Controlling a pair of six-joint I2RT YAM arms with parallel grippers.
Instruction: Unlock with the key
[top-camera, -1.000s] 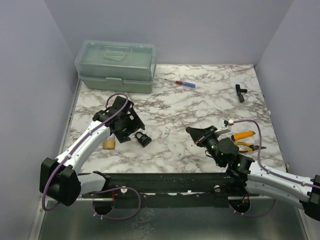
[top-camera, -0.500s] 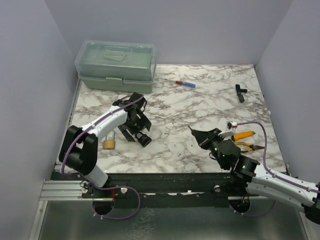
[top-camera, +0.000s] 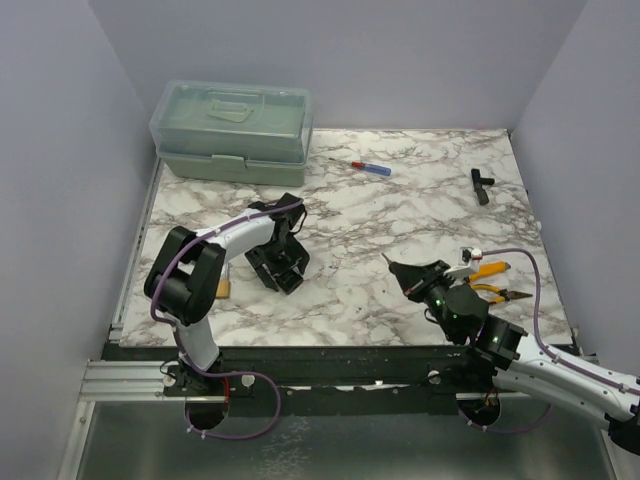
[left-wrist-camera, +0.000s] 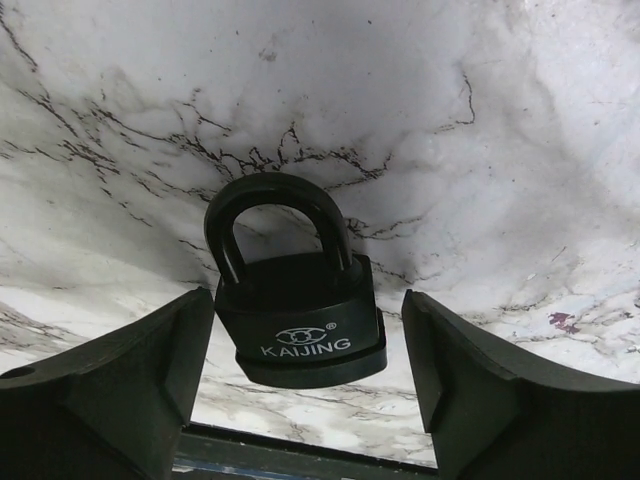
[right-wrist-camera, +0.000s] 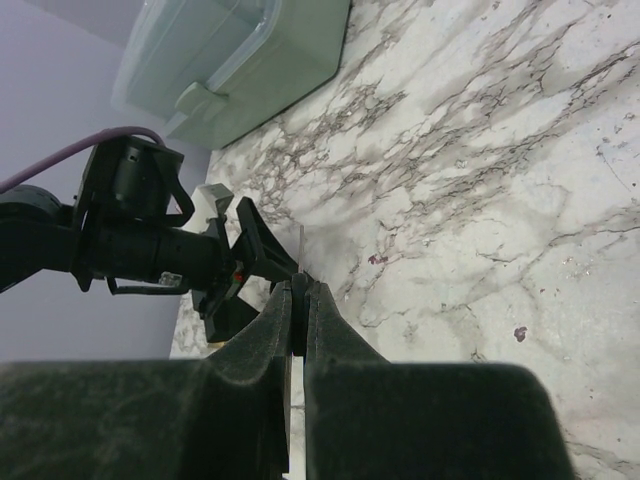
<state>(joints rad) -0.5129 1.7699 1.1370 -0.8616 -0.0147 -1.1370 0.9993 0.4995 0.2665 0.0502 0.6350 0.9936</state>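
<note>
The black padlock (left-wrist-camera: 300, 325) lies flat on the marble worktop (top-camera: 400, 210), left of the middle and toward the near edge. Its shackle is seated in the body, and the face lettered KAIJING is turned up. The left gripper (left-wrist-camera: 308, 335) is down over it with its fingers (left-wrist-camera: 150, 370) spread apart, one on each side of the lock body. The left one is right against the body's edge, while bare marble shows between the lock and the right one, so nothing is clamped. Nearer the right side, the right gripper (right-wrist-camera: 300, 290) hangs above the near edge, pointing toward the lock but well apart from it. Its fingers are pressed together on the key (right-wrist-camera: 301, 255), whose thin blade sticks out past their tips. A brass padlock (top-camera: 222, 288) lies just to the right of the left arm's elbow, partly hidden by it. Orange-handled pliers (top-camera: 487, 282) lie close to the right edge, behind the right arm. A pale green toolbox (top-camera: 232, 130) fills the far left corner, a screwdriver (top-camera: 372, 167) lies just to its right, and a small black T-shaped part (top-camera: 481, 184) sits toward the far right corner.
</note>
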